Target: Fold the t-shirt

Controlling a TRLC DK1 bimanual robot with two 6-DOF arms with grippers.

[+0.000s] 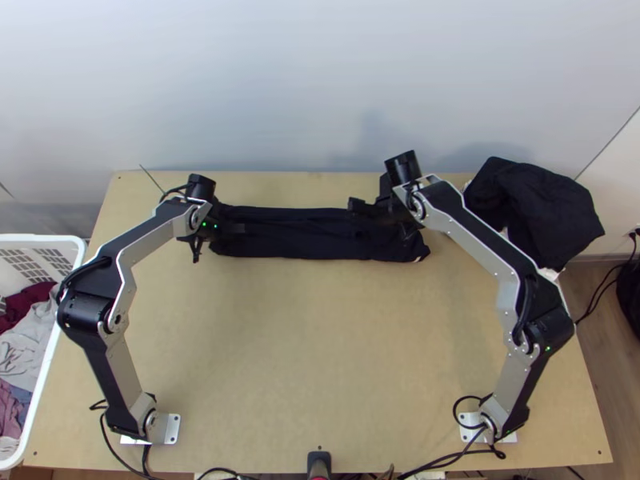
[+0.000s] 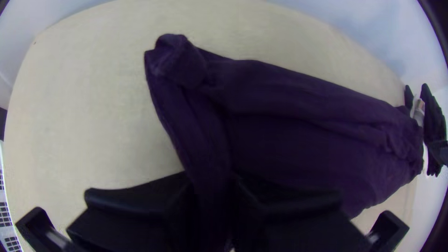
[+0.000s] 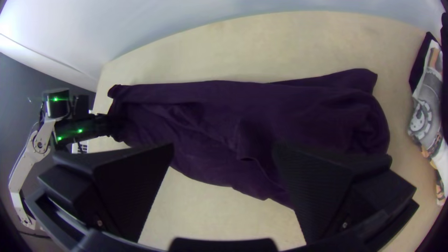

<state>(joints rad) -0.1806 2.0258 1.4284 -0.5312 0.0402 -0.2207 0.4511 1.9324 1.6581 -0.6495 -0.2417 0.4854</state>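
Table (image 1: 320, 344): pale wood, smooth, flat. Basket (image 1: 49, 360): white, lattice-walled, beside table. Heap (image 1: 532, 204): dark cloth, rumpled, far right. T-shirt (image 1: 296, 234): soft dark fabric, gathered into a long strip, lengthwise creases, ragged ends; along table's far side. Left gripper (image 1: 218, 238): closed, t-shirt's left end pinched. Right gripper (image 1: 384, 222): spread wide over t-shirt's right part, gripping nothing.

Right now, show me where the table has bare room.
Widest: the table between arm bases and shirt. A thin strip lies between shirt and wall. Crowded: around the left gripper and right gripper at the shirt, and the far right corner, under the dark pile.
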